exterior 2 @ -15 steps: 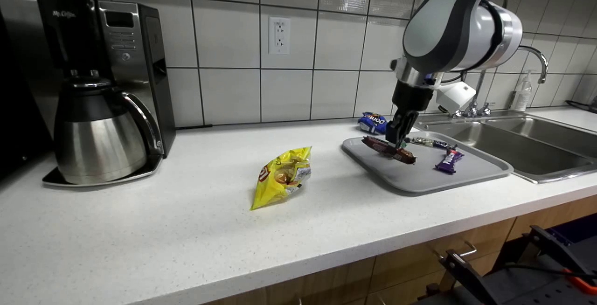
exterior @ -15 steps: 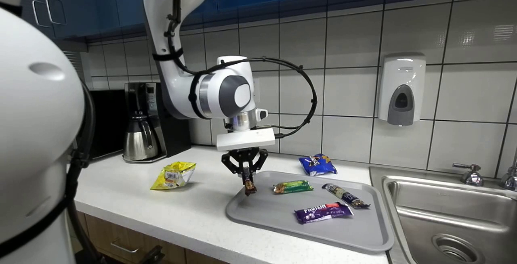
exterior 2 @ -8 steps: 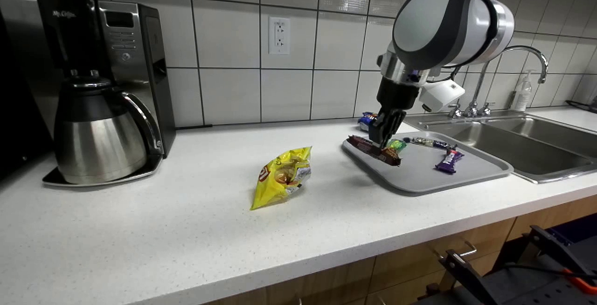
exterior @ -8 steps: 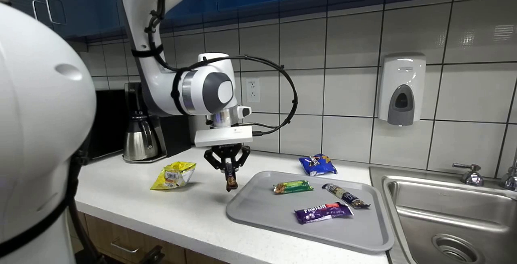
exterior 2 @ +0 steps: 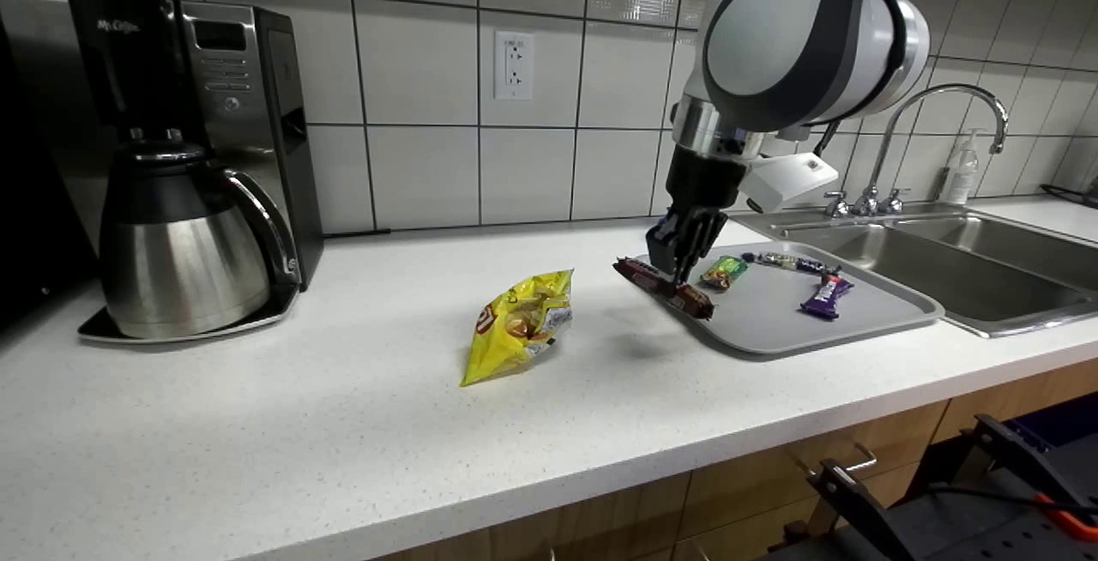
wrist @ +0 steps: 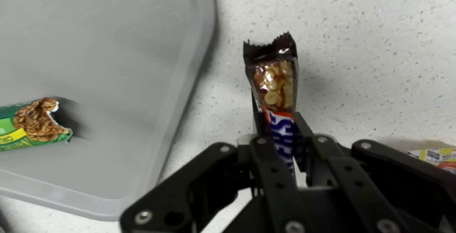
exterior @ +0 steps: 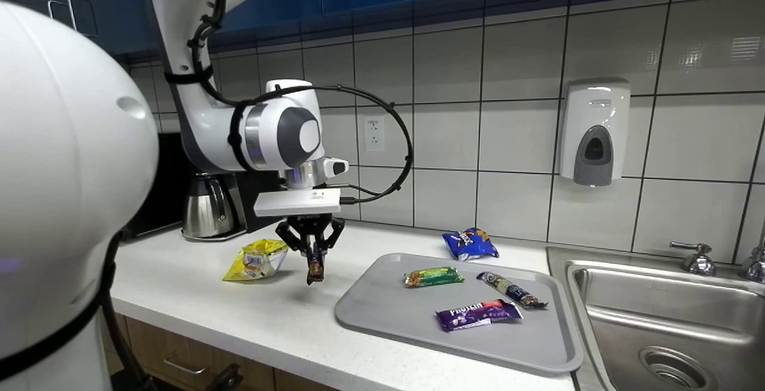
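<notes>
We have the jaws clamped about the middle of a brown-wrapped bar [wrist: 273, 87], one end jutting past them in the wrist view and part of the lettering covered. The bar hangs over the worktop [exterior 2: 343, 424] without touching it, just beside the grey tray [exterior: 394, 307], between that and a yellow bag [exterior 2: 523, 325]. Whether it hangs quite level we cannot tell. On the tray lie a green bar [exterior: 433, 277], a purple bar [exterior: 478, 315] and a dark-wrapped bar [exterior: 511, 290]. We take the step in hand to be a carry: the bar is lifted, not set down. As we judge it, the next move calls for a firm grip, height enough that the bar brushes neither the tray nor the yellow bag, and, wherever it comes down, a slow descent before the jaws let go.
</notes>
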### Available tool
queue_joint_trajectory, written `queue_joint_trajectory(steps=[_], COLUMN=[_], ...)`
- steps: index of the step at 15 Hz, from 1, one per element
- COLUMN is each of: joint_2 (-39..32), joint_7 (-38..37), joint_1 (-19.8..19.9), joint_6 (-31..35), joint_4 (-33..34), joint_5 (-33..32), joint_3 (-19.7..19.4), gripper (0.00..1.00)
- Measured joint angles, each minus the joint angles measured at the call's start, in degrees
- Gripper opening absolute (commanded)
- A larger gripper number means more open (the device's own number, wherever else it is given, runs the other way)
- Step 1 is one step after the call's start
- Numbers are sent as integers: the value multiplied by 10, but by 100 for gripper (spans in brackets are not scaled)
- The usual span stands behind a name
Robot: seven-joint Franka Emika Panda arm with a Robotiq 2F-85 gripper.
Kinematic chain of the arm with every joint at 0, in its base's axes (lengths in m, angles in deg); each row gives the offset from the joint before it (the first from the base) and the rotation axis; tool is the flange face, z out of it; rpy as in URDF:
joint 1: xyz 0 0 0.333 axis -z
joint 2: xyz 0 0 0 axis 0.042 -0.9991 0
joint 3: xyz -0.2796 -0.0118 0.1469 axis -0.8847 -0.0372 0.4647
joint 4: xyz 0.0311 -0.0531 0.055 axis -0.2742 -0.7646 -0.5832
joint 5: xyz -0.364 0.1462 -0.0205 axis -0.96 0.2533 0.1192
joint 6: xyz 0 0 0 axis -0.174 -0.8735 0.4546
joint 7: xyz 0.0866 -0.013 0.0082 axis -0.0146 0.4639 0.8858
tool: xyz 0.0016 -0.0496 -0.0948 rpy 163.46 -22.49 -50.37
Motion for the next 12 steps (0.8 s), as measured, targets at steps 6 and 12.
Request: queue_joint_trajectory(steps=[6,12], joint_2=[-1,-10], joint_7=[-67,-112], joint_1=[-26,-45], joint_6=[-9,-18], joint_4=[-6,-7], joint_5=[-19,-35], joint_3=[5,6], gripper=[5,5])
